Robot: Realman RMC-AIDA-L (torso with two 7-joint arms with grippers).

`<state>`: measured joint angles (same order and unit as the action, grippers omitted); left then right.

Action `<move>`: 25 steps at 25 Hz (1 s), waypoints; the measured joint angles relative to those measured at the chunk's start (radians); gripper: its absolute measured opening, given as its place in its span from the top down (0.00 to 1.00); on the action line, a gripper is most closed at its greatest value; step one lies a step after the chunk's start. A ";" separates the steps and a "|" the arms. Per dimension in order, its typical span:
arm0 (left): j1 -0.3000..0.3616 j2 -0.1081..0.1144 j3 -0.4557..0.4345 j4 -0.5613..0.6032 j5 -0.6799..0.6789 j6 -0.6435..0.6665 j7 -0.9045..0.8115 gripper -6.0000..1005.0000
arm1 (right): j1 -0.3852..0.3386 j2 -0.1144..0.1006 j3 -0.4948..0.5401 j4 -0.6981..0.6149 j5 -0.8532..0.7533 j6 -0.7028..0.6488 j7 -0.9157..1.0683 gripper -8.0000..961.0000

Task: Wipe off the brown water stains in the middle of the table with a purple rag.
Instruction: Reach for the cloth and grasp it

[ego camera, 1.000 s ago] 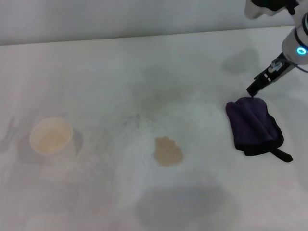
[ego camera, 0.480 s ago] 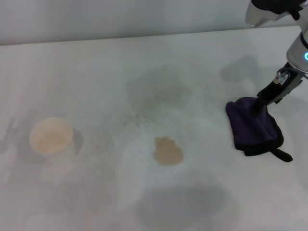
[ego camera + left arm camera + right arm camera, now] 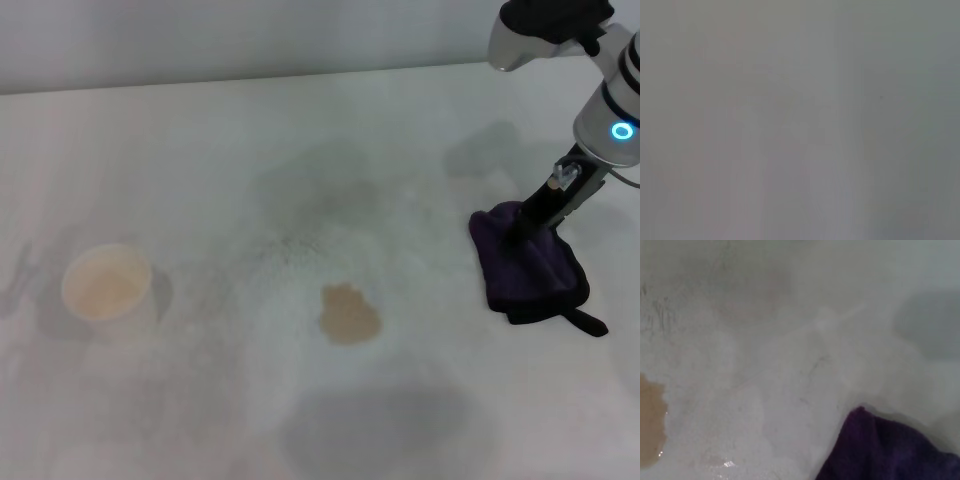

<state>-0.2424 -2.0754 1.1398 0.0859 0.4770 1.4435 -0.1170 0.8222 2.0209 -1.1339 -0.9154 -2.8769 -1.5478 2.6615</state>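
The brown water stain [image 3: 349, 314] is a small tan blotch in the middle of the white table [image 3: 230, 140]. The purple rag [image 3: 535, 272] lies folded to its right, with black edging and a tab toward the front. My right gripper [image 3: 524, 230] reaches down from the upper right, and its tip rests on the rag's far left part. In the right wrist view, the rag [image 3: 885, 450] fills one corner and the stain [image 3: 650, 425] shows at the opposite edge. The left arm is out of sight, and its wrist view shows only blank grey.
A white paper cup [image 3: 106, 283] stands at the left of the table, well away from the stain. Faint grey smudges and shadows mark the tabletop around the middle and the front. The table's far edge meets a grey wall.
My right gripper has moved toward the front, from above the rag's far edge onto the rag. The rag, stain and cup have not moved.
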 joint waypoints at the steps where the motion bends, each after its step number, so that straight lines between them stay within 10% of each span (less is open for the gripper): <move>1: 0.000 0.000 0.000 0.000 0.000 0.000 0.000 0.13 | 0.000 0.000 -0.003 0.005 0.002 0.005 0.000 0.24; 22: 0.004 0.001 0.000 0.000 0.000 0.002 0.013 0.13 | 0.004 0.001 -0.033 0.137 0.002 0.120 0.002 0.30; 25: 0.005 0.001 0.000 0.000 0.000 0.003 0.013 0.13 | 0.005 0.001 -0.034 0.144 0.002 0.124 0.002 0.54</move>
<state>-0.2373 -2.0739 1.1398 0.0859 0.4770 1.4462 -0.1042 0.8276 2.0217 -1.1674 -0.7719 -2.8748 -1.4238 2.6630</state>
